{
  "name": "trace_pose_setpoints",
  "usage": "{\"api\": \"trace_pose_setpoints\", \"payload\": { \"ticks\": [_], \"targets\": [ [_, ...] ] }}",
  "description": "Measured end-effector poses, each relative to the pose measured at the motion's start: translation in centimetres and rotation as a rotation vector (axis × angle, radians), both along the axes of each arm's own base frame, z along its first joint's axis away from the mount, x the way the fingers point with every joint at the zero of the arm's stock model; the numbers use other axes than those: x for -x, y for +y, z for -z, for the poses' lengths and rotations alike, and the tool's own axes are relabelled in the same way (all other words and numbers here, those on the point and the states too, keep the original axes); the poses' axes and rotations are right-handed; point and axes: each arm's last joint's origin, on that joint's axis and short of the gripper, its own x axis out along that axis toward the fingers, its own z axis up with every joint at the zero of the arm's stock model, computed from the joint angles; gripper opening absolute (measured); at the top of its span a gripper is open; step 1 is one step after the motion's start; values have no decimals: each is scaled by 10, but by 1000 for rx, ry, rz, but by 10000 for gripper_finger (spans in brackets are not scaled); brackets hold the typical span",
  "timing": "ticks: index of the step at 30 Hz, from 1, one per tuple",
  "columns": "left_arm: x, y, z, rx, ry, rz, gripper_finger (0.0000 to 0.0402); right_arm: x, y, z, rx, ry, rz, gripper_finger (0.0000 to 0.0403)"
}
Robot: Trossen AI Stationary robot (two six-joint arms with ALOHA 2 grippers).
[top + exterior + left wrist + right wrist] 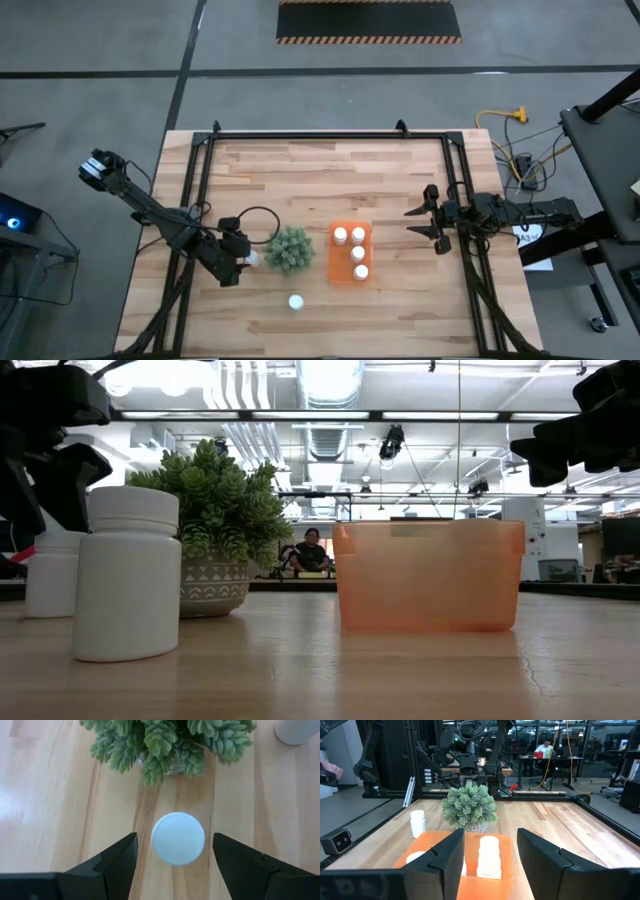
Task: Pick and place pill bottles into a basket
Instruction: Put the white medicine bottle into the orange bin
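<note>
A white pill bottle [178, 838] stands upright on the table beside the green plant [289, 250]. My left gripper [248, 259] is open above it, pointing down. Its fingers [117, 857] stand on either side of the cap with a gap on each side. A second bottle [296, 301] stands alone nearer the front edge and looms large in the low view [127, 575]. The orange basket [336, 268] holds several bottles [358, 253]. My right gripper [436, 225] is open and empty, to the right of the basket.
The potted plant [220, 510] stands close between the left gripper's bottle and the basket [430, 575]. Black frame rails [195, 200] run along the table's left, far and right sides. Bare wood lies at the far half and the front right.
</note>
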Motion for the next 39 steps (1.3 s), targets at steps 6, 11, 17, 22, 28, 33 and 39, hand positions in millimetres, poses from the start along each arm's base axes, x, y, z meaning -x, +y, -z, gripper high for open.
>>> {"api": "trace_pose_setpoints", "payload": {
  "ticks": [6, 11, 17, 22, 28, 33, 39],
  "targets": [
    [0, 0, 4, 6, -18, -3, 240, 0, 0, 0, 0, 0, 0, 173],
    [0, 0, 13, 11, -26, -5, 240, 0, 0, 0, 1, 0, 0, 172],
    [-2, -1, 10, 19, -58, -10, 240, 0, 0, 0, 2, 0, 0, 173],
    [-2, 0, 10, 16, -60, -12, 240, 0, 0, 0, 2, 0, 0, 172],
    [-2, 0, 10, 13, -59, -14, 240, 0, 0, 0, 0, 0, 0, 173],
    [-2, 0, 10, 14, -59, -15, 240, 0, 0, 0, 1, 0, 0, 172],
    [-2, 0, 10, 14, -58, -15, 240, 0, 0, 0, 0, 0, 0, 173]
  ]
}}
